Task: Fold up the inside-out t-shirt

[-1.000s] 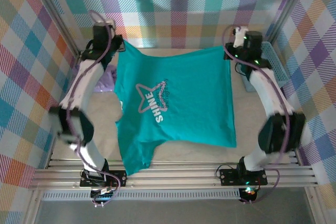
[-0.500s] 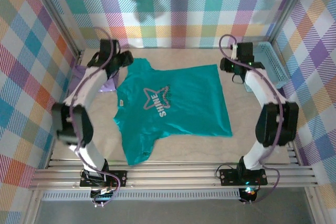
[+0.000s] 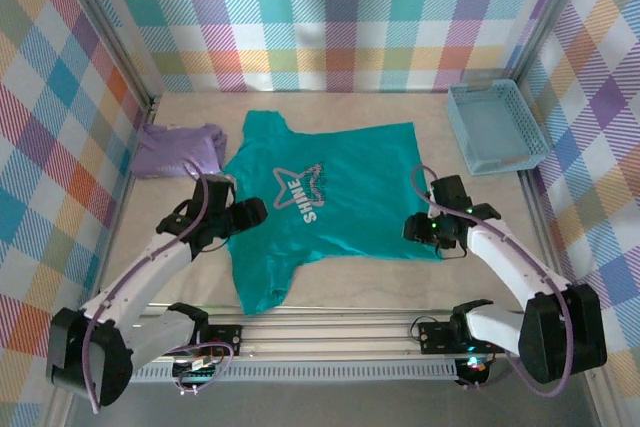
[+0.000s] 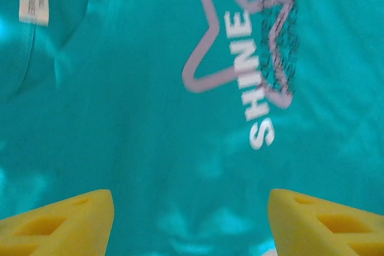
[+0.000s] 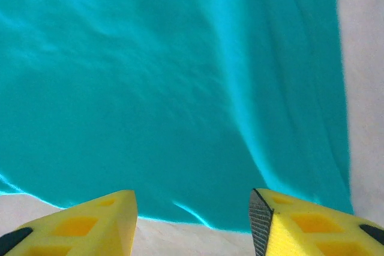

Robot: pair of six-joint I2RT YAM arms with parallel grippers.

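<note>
Seen from above, both arms had pulled back from the far corners. The left tool and right tool had let go, leaving the shirt flat on the desk between them.

Left wrist: fingers spread, empty, over the print.

Right wrist: fingers spread above the hem.

Laid out so, it seemed ready for folding.

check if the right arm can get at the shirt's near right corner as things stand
Probably yes. The right pincer hangs open above the shirt's near hem, the corner lies close beside it on bare table, and nothing stands in the way.
</note>
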